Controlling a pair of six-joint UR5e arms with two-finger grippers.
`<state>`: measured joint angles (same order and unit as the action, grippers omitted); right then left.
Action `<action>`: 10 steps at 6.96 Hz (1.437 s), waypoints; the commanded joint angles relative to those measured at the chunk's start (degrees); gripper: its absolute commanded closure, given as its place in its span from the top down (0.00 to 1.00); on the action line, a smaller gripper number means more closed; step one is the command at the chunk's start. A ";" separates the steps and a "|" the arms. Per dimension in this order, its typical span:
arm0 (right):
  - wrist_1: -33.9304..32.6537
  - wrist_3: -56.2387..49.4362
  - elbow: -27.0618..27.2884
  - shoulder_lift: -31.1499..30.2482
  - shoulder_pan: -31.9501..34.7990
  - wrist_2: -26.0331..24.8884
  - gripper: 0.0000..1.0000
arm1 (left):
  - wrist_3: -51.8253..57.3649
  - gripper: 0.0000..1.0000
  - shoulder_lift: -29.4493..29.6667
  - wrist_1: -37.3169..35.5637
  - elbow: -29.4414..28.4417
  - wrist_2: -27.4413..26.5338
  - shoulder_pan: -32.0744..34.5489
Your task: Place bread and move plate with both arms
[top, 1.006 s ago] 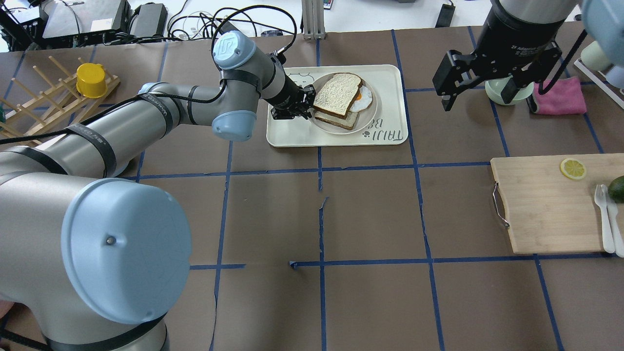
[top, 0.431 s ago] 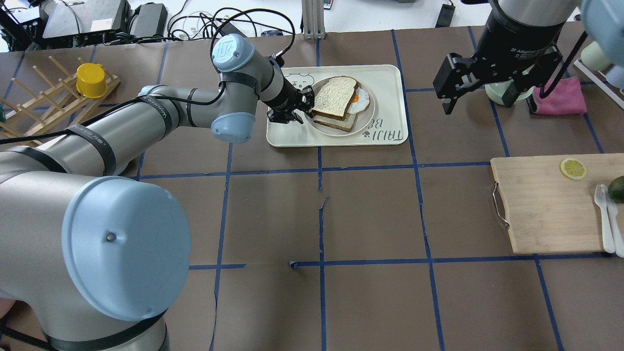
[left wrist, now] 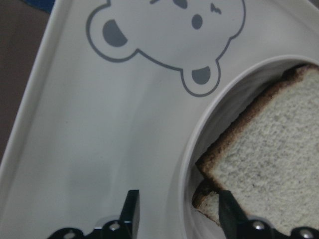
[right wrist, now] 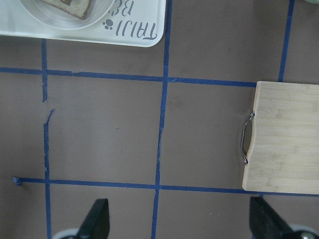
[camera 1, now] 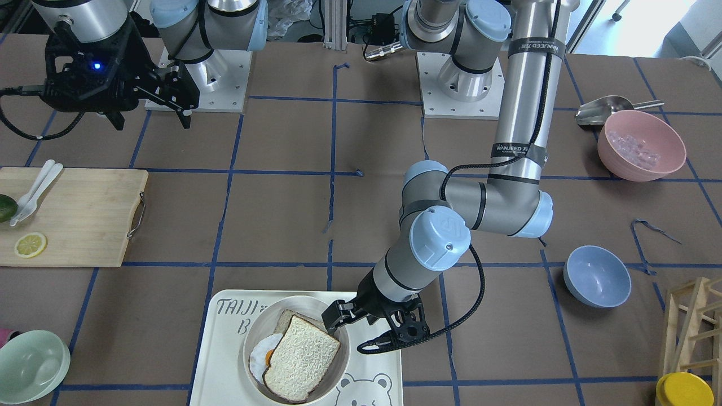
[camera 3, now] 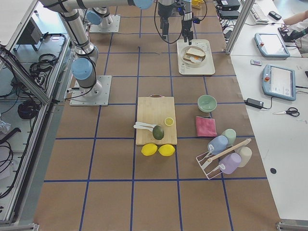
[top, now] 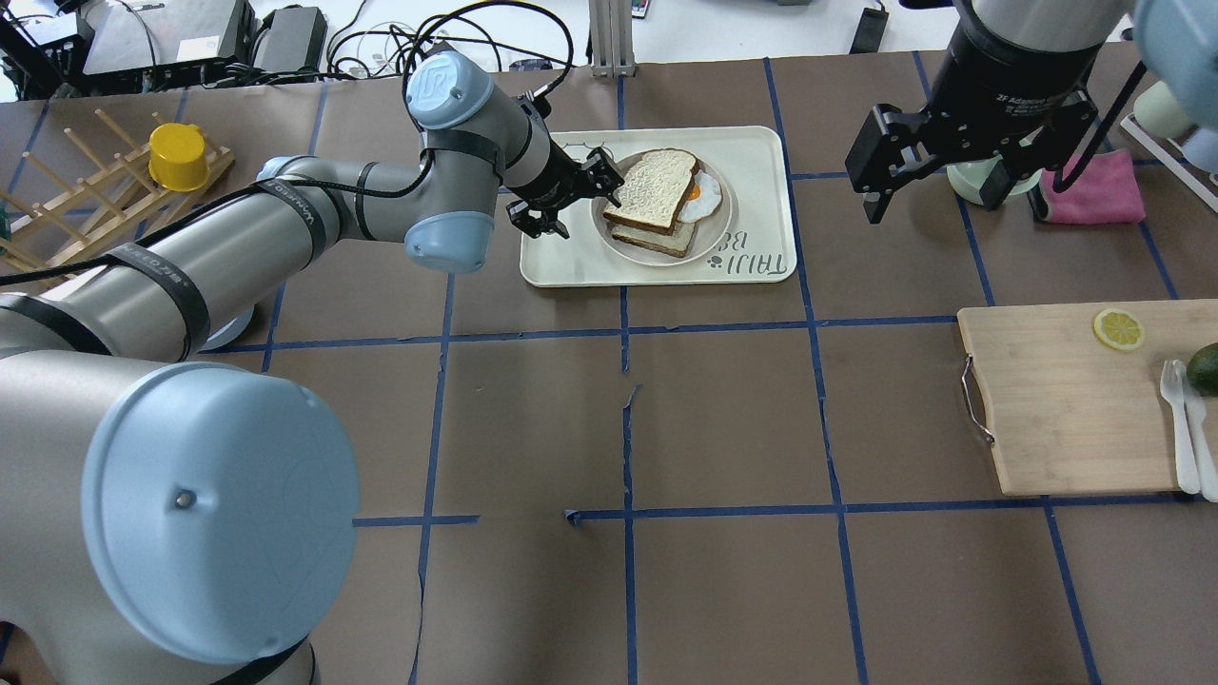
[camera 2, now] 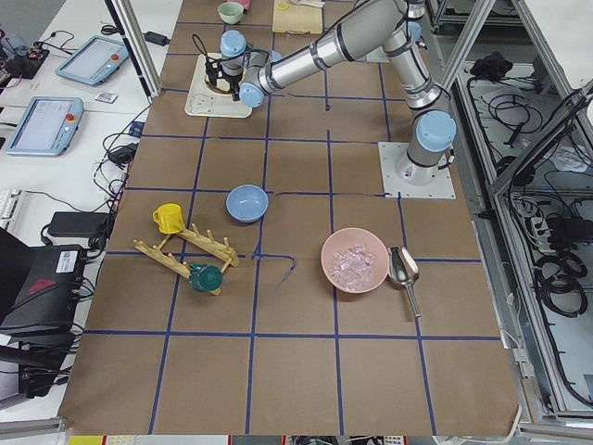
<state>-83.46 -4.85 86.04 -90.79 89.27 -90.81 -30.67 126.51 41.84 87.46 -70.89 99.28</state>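
Note:
The bread (top: 652,185) lies flat on top of a fried egg (top: 706,195) and a beiger slice (top: 657,238) in the round cream plate (top: 709,240), which stands on the bear tray (top: 571,262). My left gripper (top: 561,200) is open just left of the plate, holding nothing. In the left wrist view its fingertips (left wrist: 130,209) straddle the plate's rim (left wrist: 199,129), with the bread (left wrist: 279,149) beyond. From the front, the bread (camera 1: 302,358) covers most of the plate (camera 1: 345,349), and the left gripper (camera 1: 361,330) sits at its edge. My right gripper (top: 952,181) hangs open and empty, high over the table's far right.
A wooden cutting board (top: 1075,400) with a lemon slice, an avocado and white utensils lies at the right. A pale green bowl (top: 985,185) and a pink cloth (top: 1094,190) sit behind the right gripper. A wooden rack with a yellow cup (top: 178,157) stands at the left.
The bread has settled lower onto the egg and the other slice. My left gripper has let go and risen slightly at the plate's rim. The right gripper has barely moved.

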 commanded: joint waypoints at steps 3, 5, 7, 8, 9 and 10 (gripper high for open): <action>-0.56 -0.15 0.00 0.00 -0.06 0.02 1.00 | 3.75 1.00 -18.10 16.73 7.35 -4.40 0.74; -0.56 -0.07 0.00 0.00 -0.06 0.02 1.00 | 9.98 1.00 -25.49 29.31 6.50 -9.08 0.74; -0.48 -0.07 0.00 0.18 -0.06 0.11 1.00 | 14.92 1.00 -30.08 42.28 0.38 -10.93 0.21; -0.65 -0.07 0.00 0.18 -0.06 0.11 1.00 | 15.81 1.00 -30.36 47.14 -4.53 -12.33 0.21; -1.00 -0.07 0.00 0.18 -0.06 0.11 1.00 | 15.99 1.00 -31.14 49.80 -6.84 -11.73 0.21; -0.56 -0.15 0.00 0.18 -0.06 0.11 1.00 | 17.48 1.00 -31.67 49.82 -5.56 -11.81 0.03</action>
<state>-84.24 -4.94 86.05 -90.62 89.21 -90.70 -14.55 95.60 89.96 82.37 -82.63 99.46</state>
